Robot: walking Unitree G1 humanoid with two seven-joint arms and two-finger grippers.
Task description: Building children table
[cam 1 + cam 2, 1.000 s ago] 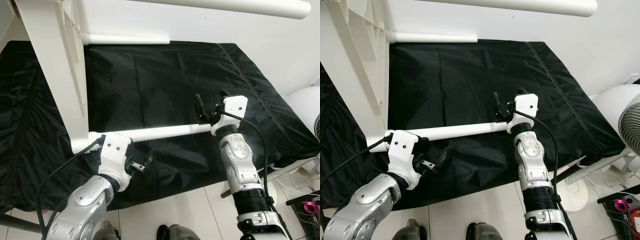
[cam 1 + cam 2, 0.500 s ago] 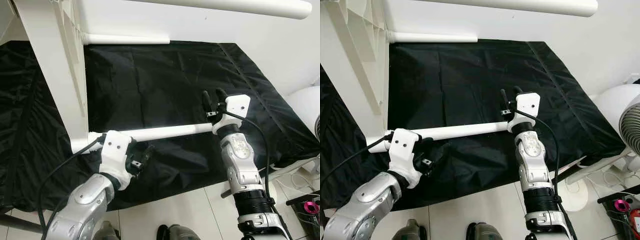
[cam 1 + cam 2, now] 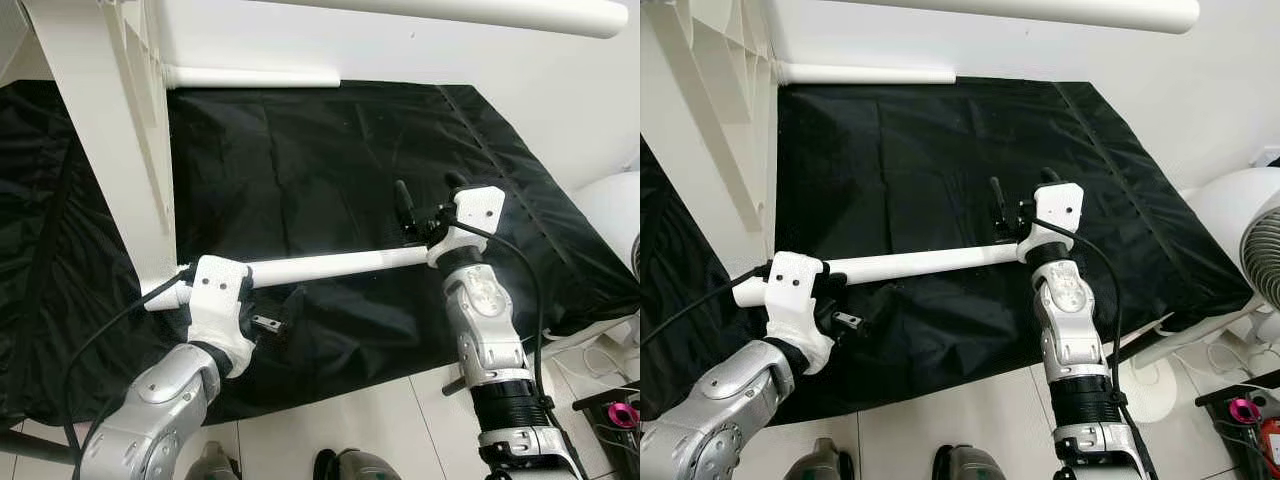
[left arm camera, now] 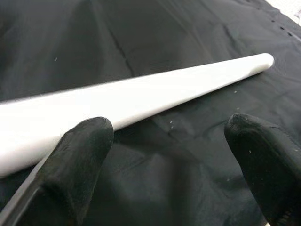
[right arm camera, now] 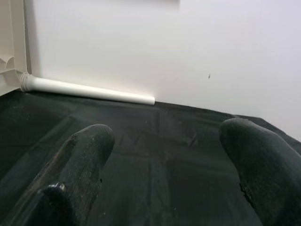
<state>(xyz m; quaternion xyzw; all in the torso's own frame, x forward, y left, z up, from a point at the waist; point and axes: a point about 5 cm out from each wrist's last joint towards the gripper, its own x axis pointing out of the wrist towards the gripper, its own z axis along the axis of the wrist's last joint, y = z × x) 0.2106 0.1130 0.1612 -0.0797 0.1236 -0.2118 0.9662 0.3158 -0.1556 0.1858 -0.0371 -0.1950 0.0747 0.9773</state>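
The white table leg (image 3: pixel 330 267) extends above the black sheet (image 3: pixel 300 150), near end at the upturned tabletop's (image 3: pixel 110 150) corner. Left gripper (image 4: pixel 174 165) and right gripper (image 3: pixel 425 210): jaws released. Risk: the unheld leg may sag out of alignment.

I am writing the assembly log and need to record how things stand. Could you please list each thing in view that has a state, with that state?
Near leg: horizontal above the black sheet, one end at the tabletop corner.
Far leg: attached to the tabletop, lying along the wall.
Tabletop: standing on edge.
Left gripper: open, beside the near leg.
Right gripper: open, at the leg's free end, holding nothing.
Fan: blades cannot be told as turning or still.
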